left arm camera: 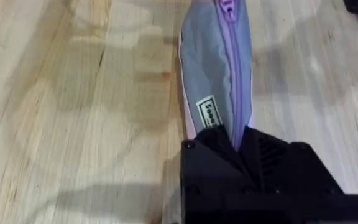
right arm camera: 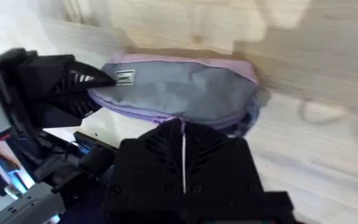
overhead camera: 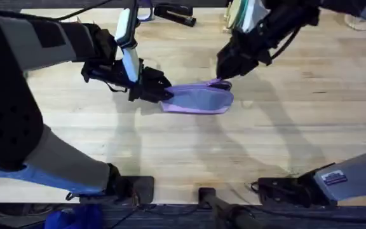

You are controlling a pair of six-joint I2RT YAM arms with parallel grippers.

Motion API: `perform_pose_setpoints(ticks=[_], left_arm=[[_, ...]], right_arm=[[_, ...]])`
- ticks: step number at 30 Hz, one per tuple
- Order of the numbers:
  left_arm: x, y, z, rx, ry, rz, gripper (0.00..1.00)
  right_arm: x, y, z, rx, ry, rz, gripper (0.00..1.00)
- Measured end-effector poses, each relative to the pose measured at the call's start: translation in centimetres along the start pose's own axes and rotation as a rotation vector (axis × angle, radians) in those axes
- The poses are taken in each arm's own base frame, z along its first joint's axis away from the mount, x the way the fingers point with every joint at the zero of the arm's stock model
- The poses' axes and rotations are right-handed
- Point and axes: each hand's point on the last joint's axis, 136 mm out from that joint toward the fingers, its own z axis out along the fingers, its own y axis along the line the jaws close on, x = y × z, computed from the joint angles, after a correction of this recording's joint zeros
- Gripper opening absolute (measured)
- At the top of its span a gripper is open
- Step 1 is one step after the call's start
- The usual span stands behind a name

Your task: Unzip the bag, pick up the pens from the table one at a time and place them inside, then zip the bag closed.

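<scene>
Zipper step: left fingers [overhead camera: 165, 94] clamped on pencil pouch [overhead camera: 199, 100] end; right fingers [overhead camera: 222, 81] closed at zipper. Pull straight along zipper line, pouch held taut above table [overhead camera: 170, 146].

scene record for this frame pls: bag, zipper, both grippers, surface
bag: lavender pouch with grey-blue side panel, held up off the table
zipper: runs along the pouch top, still open at the right end
left gripper: shut on the bag's left end
right gripper: fingers together at the bag's top edge, near its right end; whether it holds the pull is hidden
surface: light wood planks
</scene>
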Motion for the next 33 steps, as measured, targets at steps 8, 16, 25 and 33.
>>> perform_pose_setpoints(ticks=[8,16,25,33], left_arm=[[0.0,0.0,0.0,0.0,-0.001,0.0,0.043],[-0.1,0.0,0.0,0.0,-0.004,0.0,0.043],[-0.1,-0.1,0.0,0.002,-0.003,-0.004,0.043],[0.0,-0.2,0.0,0.005,0.0,-0.008,0.043]], right_arm=[[-0.6,-2.7,-1.3,0.006,-0.003,0.065,0.033],[-1.3,-5.3,-2.6,0.007,-0.017,0.127,0.033],[-1.5,-7.9,-3.5,0.06,-0.028,0.151,0.033],[-2.1,-9.2,-3.6,0.123,-0.065,0.135,0.033]])
